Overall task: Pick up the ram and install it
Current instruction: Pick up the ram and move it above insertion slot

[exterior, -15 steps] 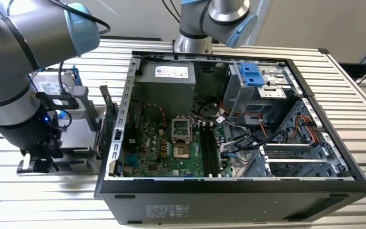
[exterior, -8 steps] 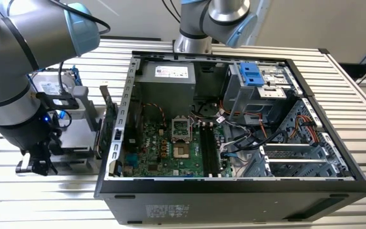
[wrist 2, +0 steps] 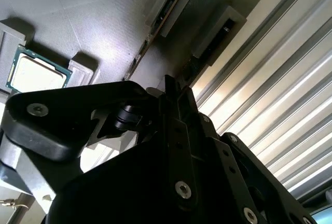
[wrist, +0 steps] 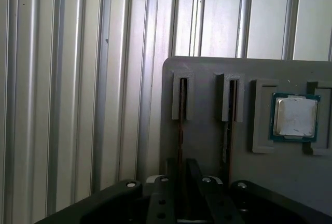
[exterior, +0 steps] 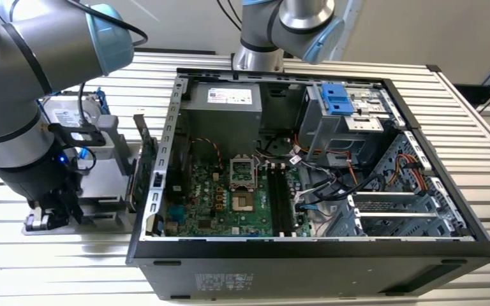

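ARM (exterior: 20, 95): your grey, blue-capped links rise behind the computer case (exterior: 313, 264) and come down on the exterior view's left of it | WRIST (exterior: 32, 172): yours hangs downward, just outside the case's side wall | GRIPPER (exterior: 43, 220): black, tip down, lower than the case's top rim, apart from the case

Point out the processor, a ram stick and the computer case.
processor (wrist: 294, 116): first wrist view, metal lid.
ram stick (wrist: 182, 99): first wrist view, edge in its slot.
computer case (exterior: 313, 268): exterior view, black outer wall.

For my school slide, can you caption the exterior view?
Robot gripper at the grey parts holder, beside the open computer case.
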